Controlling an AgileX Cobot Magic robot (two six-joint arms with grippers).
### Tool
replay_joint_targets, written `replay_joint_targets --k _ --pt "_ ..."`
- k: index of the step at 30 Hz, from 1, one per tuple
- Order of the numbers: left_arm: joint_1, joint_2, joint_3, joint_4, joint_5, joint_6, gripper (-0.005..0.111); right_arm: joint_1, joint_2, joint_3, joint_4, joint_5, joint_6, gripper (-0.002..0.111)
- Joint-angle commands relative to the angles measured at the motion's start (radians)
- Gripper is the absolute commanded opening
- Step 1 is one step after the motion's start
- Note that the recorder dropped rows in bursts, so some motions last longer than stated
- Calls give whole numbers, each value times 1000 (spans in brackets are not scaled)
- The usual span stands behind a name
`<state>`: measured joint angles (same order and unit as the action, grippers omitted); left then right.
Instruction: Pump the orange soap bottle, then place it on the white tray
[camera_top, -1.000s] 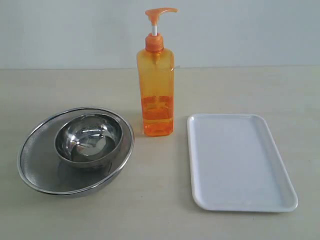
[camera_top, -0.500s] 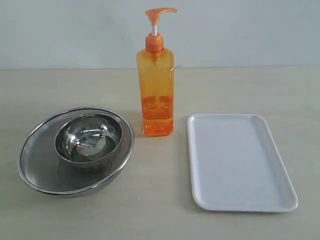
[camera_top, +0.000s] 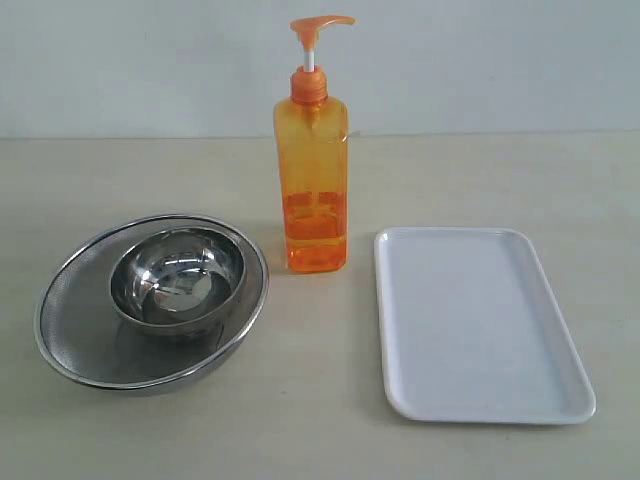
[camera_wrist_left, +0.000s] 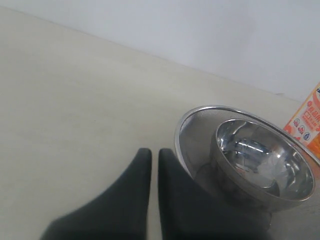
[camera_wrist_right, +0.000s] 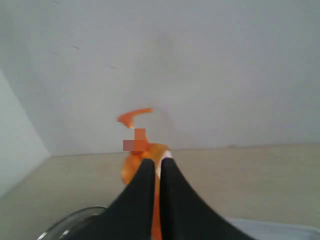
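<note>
The orange soap bottle (camera_top: 314, 170) stands upright at the table's middle, its pump head (camera_top: 322, 22) raised on a white stem. The white tray (camera_top: 478, 322) lies flat to its right, with nothing on it. Neither arm shows in the exterior view. In the left wrist view my left gripper (camera_wrist_left: 154, 153) is shut above bare table, beside the steel bowls; the bottle's label (camera_wrist_left: 309, 124) peeks in at the frame edge. In the right wrist view my right gripper (camera_wrist_right: 157, 163) is shut, with the blurred bottle (camera_wrist_right: 136, 165) behind the fingers, apart from them.
A small steel bowl (camera_top: 177, 277) sits inside a larger mesh steel bowl (camera_top: 70, 320) left of the bottle. In the left wrist view the mesh bowl's rim (camera_wrist_left: 181, 131) lies close to the fingers. A pale wall backs the table.
</note>
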<state>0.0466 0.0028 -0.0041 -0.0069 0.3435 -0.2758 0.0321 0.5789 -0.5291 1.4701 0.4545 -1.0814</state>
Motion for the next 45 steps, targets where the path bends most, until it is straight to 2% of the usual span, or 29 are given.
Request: replay_joint_targets --k 1,6,9,12,16,18,20,22,27,35,43,45 --pt "2 -3 4 -10 -3 4 5 32 -1 92 4 -150 -3 0" --pt "2 -3 4 -10 -3 4 5 167 1 98 -108 -245 -1 0" --pt "2 -3 4 -10 -3 4 5 272 1 98 -245 -383 139 0" --pt "2 -3 4 -10 -3 4 5 378 20 98 -563 -519 410 0" --pt "2 -3 4 -10 -3 4 5 523 119 98 -1077 -685 966 0" --pt "2 -3 4 -10 -3 4 5 590 201 98 -1253 -778 1120 0" --pt "2 -3 4 -10 -3 4 5 638 297 98 -1280 -889 1182 0" --pt "2 -3 4 -10 -3 4 5 674 401 98 -1270 -973 1144 0" --pt "2 -3 4 -10 -3 4 5 710 609 98 -1292 -1143 1137 0" --pt "2 -3 4 -10 -3 4 5 827 794 98 -1302 -1368 1121 0" --pt "2 -3 4 -10 -3 4 5 838 950 98 -1300 -1586 1172 0" --pt "2 -3 4 -10 -3 4 5 858 998 98 -1280 -1653 1118 0"
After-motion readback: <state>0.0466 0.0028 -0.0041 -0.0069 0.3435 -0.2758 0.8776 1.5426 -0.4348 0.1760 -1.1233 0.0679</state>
